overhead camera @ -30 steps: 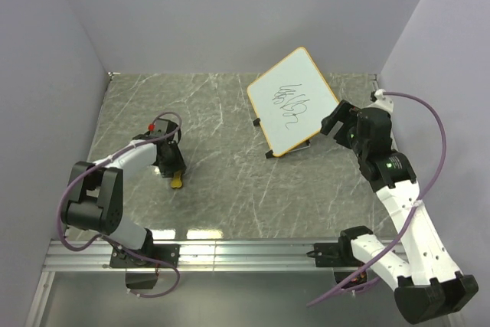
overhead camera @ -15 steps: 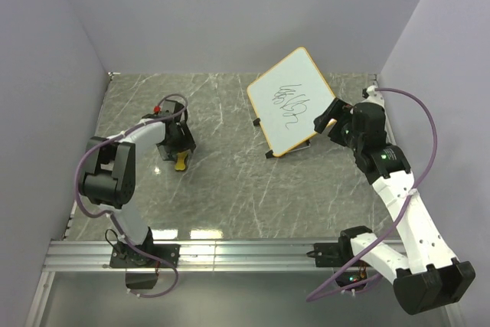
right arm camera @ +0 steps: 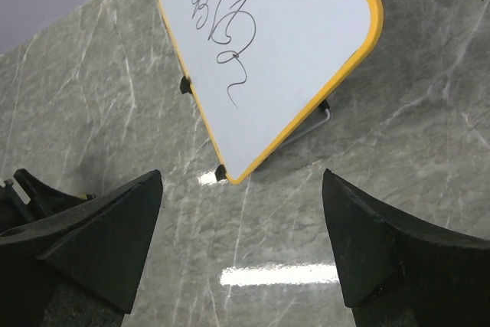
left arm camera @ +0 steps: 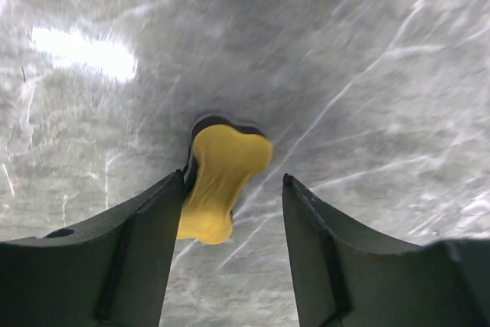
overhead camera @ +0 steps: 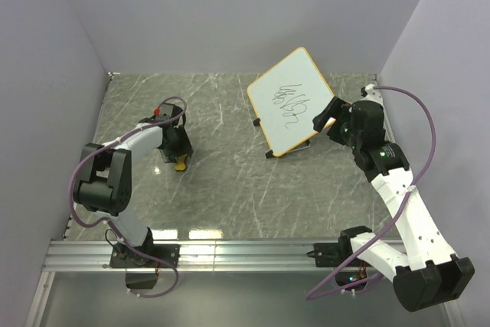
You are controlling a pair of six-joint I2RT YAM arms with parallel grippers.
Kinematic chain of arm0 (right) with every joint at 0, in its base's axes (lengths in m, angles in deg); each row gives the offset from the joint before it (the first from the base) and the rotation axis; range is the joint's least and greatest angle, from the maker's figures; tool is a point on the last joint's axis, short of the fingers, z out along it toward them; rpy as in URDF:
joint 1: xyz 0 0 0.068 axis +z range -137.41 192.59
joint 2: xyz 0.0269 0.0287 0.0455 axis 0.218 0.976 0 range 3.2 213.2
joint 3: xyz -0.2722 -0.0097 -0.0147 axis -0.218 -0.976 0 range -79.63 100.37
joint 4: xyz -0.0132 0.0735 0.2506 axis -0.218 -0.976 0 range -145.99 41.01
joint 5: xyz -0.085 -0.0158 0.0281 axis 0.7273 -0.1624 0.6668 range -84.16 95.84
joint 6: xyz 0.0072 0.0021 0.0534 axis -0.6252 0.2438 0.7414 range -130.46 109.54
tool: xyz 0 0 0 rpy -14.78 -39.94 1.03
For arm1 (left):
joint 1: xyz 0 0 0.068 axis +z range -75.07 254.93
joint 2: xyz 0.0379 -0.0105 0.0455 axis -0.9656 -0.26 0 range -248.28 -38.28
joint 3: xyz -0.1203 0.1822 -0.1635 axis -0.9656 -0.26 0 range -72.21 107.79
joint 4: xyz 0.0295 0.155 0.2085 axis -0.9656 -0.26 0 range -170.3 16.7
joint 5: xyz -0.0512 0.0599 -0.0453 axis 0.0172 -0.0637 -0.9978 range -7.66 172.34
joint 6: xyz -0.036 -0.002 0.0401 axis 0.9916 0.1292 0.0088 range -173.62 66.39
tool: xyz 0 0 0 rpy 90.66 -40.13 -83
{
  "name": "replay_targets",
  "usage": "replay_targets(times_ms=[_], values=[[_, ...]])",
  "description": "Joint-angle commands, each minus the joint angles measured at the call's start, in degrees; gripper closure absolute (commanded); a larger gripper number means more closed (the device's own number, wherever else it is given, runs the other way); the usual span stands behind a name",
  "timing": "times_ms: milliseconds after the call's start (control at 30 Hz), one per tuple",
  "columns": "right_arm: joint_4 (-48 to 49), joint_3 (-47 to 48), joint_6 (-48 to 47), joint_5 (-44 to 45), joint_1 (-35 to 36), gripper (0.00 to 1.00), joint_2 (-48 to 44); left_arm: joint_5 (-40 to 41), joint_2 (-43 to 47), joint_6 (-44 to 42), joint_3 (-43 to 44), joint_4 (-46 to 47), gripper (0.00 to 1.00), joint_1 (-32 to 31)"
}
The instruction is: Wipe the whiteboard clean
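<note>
The eraser [left arm camera: 214, 204] lies farther from the arm bases than a second ago, between the spread fingers of the left gripper [left arm camera: 233, 181]. The right gripper [overhead camera: 323, 119], also spread, has edged nearer the whiteboard [overhead camera: 291, 109], which stands tilted at rear right, scribbled.

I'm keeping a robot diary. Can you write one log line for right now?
left gripper: open, straddling eraser on table | right gripper: open, facing whiteboard | scribbles: not yet erased
</note>
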Motion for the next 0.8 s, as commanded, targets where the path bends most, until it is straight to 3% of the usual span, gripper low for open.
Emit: replay_targets(times_ms=[0, 267, 367, 500, 567, 600, 767], values=[[1.9, 0.8, -1.0, 0.3, 0.6, 0.09, 0.0, -0.8, 1.7, -1.2, -1.8, 0.0, 0.41, -0.1], [2.6, 2.1, -1.6, 0.6, 1.1, 0.09, 2.1, 1.0, -0.9, -1.6, -3.3, 2.3, 0.43, -0.1], [2.5, 3.6, -2.5, 1.3, 1.3, 0.09, 3.2, 1.9, -1.5, -2.1, -2.7, 2.2, 0.49, -0.1], [2.9, 6.5, -4.6, 2.7, 1.2, 0.09, 5.1, 2.2, -1.5, -2.2, -1.7, 1.9, 0.6, -0.1], [3.1, 9.4, -6.2, 3.5, 1.3, 0.08, 6.7, 2.1, -1.4, -2.3, -1.2, 1.6, 0.79, -0.2], [3.2, 10.7, -6.5, 4.0, 1.1, 0.07, 7.4, 1.9, -1.5, -2.2, -1.0, 1.5, 1.0, -0.1], [2.4, 24.4, -8.7, 3.8, -0.7, 0.06, 16.4, 0.5, -0.7, -2.8, 0.2, 1.5, 1.0, -0.1]])
